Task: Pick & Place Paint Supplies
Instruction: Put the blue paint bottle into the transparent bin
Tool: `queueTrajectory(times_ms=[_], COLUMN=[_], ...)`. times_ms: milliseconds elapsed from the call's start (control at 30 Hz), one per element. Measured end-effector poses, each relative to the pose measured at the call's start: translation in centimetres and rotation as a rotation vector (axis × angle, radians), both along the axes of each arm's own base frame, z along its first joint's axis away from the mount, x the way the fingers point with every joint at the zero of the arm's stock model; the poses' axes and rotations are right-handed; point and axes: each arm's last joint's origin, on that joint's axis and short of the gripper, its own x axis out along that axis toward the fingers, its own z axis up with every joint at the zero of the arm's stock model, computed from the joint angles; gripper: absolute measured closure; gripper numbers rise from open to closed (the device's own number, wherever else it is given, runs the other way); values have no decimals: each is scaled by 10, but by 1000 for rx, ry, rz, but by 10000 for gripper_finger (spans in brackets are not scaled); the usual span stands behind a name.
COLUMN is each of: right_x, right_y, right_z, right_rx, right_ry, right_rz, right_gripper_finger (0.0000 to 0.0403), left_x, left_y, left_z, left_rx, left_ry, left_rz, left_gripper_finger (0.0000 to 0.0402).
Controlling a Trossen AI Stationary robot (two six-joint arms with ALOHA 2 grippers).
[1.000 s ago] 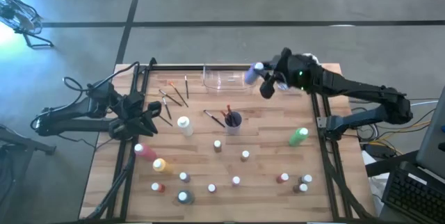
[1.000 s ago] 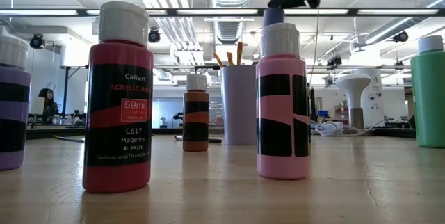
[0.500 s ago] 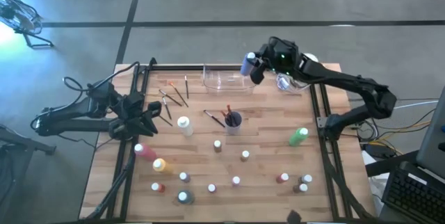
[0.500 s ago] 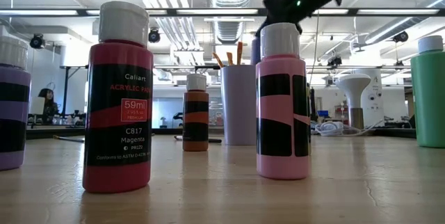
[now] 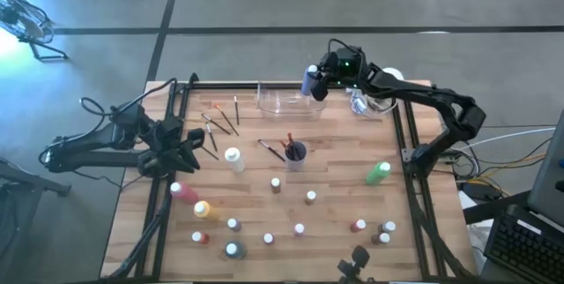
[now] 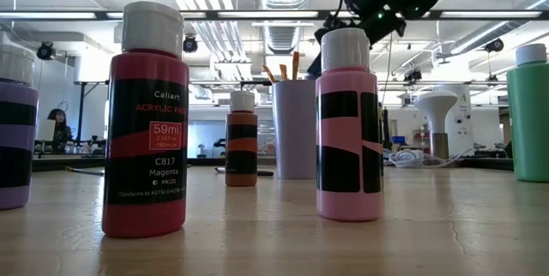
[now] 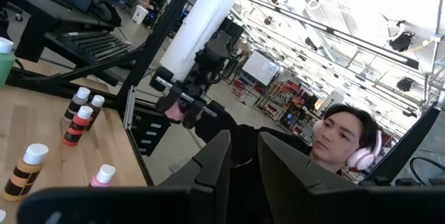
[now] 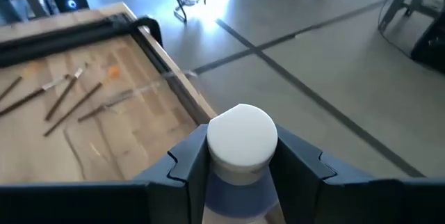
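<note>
Your right gripper [image 8: 240, 175] is clamped on a purple paint bottle [image 8: 240, 182] with a white cap; left gripper [image 5: 189, 150] state unclear

Overhead straight down, low level across the table [image 5: 335, 178] (both sharing it), wrists close-up.

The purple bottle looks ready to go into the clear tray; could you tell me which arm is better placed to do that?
The right: its gripper holds the purple bottle above the clear tray. The left gripper waits across the table.
</note>
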Motion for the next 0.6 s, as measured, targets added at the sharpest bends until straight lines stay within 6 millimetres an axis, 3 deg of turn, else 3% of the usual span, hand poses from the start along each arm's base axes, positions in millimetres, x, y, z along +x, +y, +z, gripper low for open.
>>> queueTrajectory(times_ms=[367, 600], right_x=[9, 11], right_y=[-19, -26], right_z=[-34, -44], right_rx=[62, 68], right_ry=[48, 54], right_rz=[4, -9], right_gripper_finger=[287, 276], left_x=[0, 0], left_y=[0, 0], left_z=[0, 0], left_rx=[0, 0], left_ry=[0, 0], left_rz=[0, 0], left_gripper_finger=[321, 321])
